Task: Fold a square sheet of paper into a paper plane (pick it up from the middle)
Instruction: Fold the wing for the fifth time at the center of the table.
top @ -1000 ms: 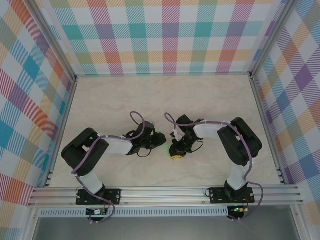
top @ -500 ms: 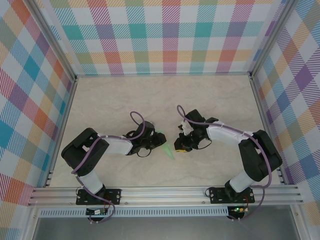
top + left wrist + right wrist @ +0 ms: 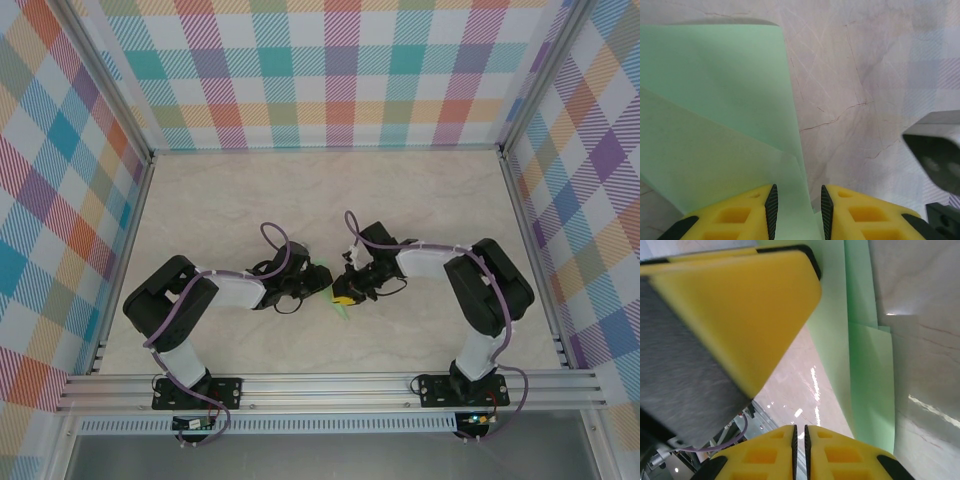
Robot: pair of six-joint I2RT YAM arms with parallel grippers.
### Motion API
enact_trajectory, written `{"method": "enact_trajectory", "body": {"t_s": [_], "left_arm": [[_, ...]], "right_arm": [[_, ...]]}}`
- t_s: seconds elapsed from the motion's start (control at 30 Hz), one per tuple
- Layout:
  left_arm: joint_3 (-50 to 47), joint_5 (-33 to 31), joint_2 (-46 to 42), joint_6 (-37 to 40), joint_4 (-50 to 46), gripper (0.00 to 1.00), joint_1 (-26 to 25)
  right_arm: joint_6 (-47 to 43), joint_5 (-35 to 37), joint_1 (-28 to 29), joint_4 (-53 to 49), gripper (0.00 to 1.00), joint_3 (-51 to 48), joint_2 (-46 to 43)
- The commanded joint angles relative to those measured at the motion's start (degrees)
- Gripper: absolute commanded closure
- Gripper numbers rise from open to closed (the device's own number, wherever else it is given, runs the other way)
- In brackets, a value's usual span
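- The paper plane (image 3: 341,310), a small light green dart, lies on the marbled tabletop (image 3: 300,200) near the middle of the overhead view, a little below centre, with its narrow point aimed at the lower edge of the frame.
- The left gripper (image 3: 318,283) reaches in from the left and meets the plane's upper end; the right gripper (image 3: 345,294) comes in from the right and sits just beside the plane's lower half.
- The two grippers are close together, with the plane between them.
- In the left wrist view, the yellow fingers (image 3: 740,220) at the bottom edge stand a narrow way apart. Green paper fills the gap and spreads over the upper left of the frame, its layers overlapping. I cannot tell whether the pads pinch it.
- In the right wrist view, the right gripper's two yellow fingers at the bottom are pressed almost together, with only a thin dark slit between them and nothing seen in it.
- There the green paper runs down the right of the frame, just beside those fingers.
- A blurred yellow finger (image 3: 740,310) takes up the upper left.
- Checked walls (image 3: 330,70) ring the table.
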Motion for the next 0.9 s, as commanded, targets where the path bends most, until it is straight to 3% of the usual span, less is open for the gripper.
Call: {"method": "enact_trajectory", "body": {"t_s": [0.0,0.47,0.87], "left_arm": [[0.2,-0.1,1.4,1.2,-2.7,0.69,0.2],[0.3,-0.4,1.6,1.4,-3.6,0.69,0.3],[0.6,-0.8,2.3,0.9,-4.3,0.69,0.5]], "right_arm": [[-0.1,-2.0,0.5,0.9,0.85,2.4,2.1],[-3.0,2.5,0.4,-0.4,0.85,-4.0,5.9],[-9.7,10.0,2.0,-2.3,0.85,-9.4,-2.5]]}}
